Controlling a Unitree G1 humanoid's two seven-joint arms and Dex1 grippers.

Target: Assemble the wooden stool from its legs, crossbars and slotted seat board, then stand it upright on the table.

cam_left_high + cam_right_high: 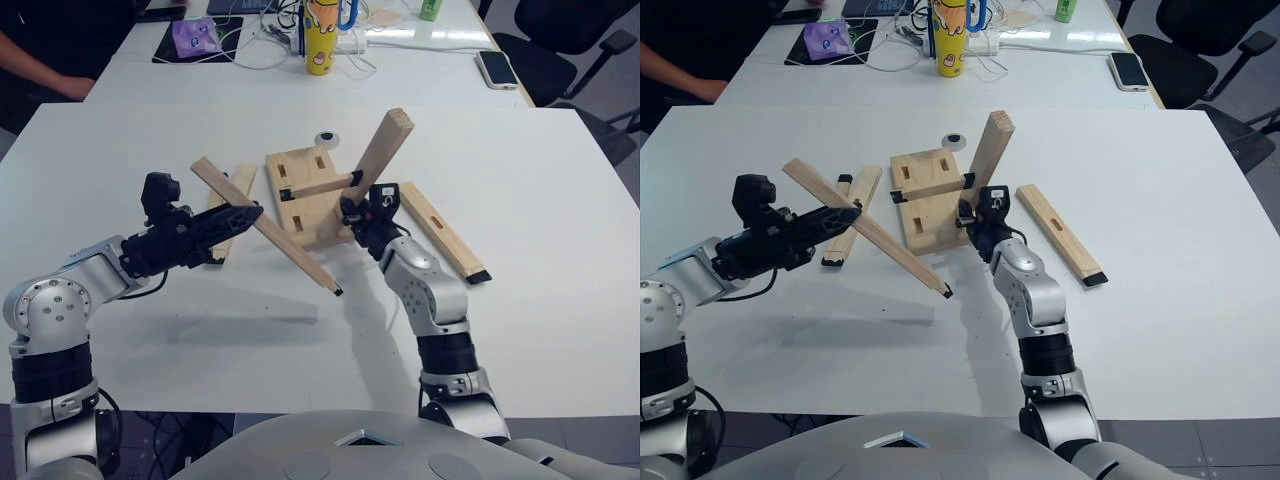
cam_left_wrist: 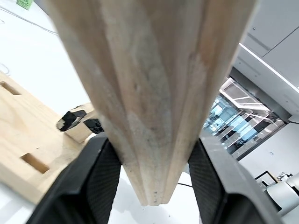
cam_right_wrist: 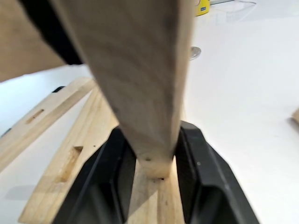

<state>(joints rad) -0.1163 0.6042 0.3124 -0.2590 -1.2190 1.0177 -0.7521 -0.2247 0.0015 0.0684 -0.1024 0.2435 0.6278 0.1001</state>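
Barely begun, I judge: my left gripper (image 1: 240,214) clamps a long leg (image 1: 290,250) aloft left of the flat seat board (image 1: 305,212), my right gripper (image 1: 353,207) clamps a tilted leg (image 1: 385,145) over its right edge, and only that leg looks slotted so far.

the wide near strip of the worktop (image 1: 250,350) is open, and also its right side beyond the flat leg (image 1: 443,230) that lies beside the right arm. between the left tool (image 1: 245,214) and the right tool (image 1: 352,206) the way is barred: the long leg (image 1: 295,252), clamped in the left tool, slants across, with its lower end near the right forearm. behind it lies the seat board (image 1: 300,195), and the tilted leg (image 1: 385,145), gripped by the right tool, rises over it. two flat pieces (image 1: 240,180) lie just beside the left tool.
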